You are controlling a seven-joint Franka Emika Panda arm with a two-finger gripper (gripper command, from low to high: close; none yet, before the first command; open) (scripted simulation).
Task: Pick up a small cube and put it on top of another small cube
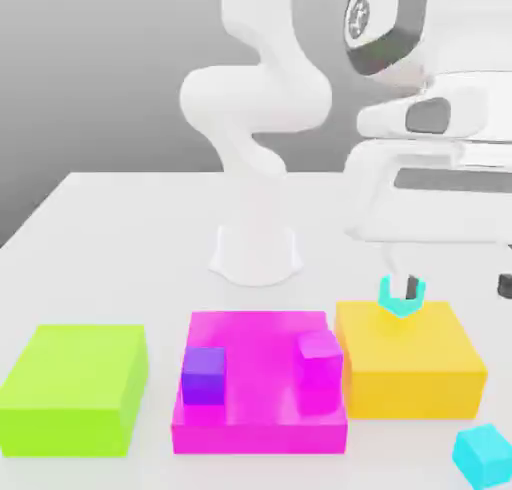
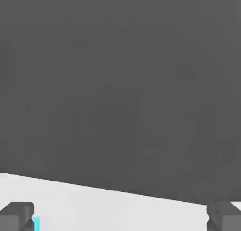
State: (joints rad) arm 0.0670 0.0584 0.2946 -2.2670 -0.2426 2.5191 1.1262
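- The counter (image 1: pixel 120 238) is a pale white surface that carries all the blocks and the arm's round base (image 1: pixel 255 253).
- The white arm (image 1: pixel 270 98) rises from that base and bends toward the exterior view's right, where its upper part is cut off by the frame edge.
- The magenta block (image 1: pixel 255 408) lies flat at the front centre, between the green block (image 1: pixel 75 388) on the exterior view's left and the yellow block (image 1: pixel 410 363) on the right, just beside each.
- A small purple cube (image 1: pixel 204 375) and a small magenta cube (image 1: pixel 320 363) sit on top of the magenta block, apart from each other; the magenta cube is hard to separate from the block beneath it.
- The tool (image 1: pixel 402 290) hangs just above the back edge of the yellow block with its fingers (image 2: pixel 16 215) spread wide apart in the hand view, clamped on nothing that can be made out.
- A cyan shape (image 1: pixel 402 300) shows at the fingertips in the exterior view; it is a small cube, not part of the fingers.
- Another small cube (image 1: pixel 483 454), cyan, rests on the counter at the front, on the exterior view's right, near the yellow block's corner and apart from the tool.
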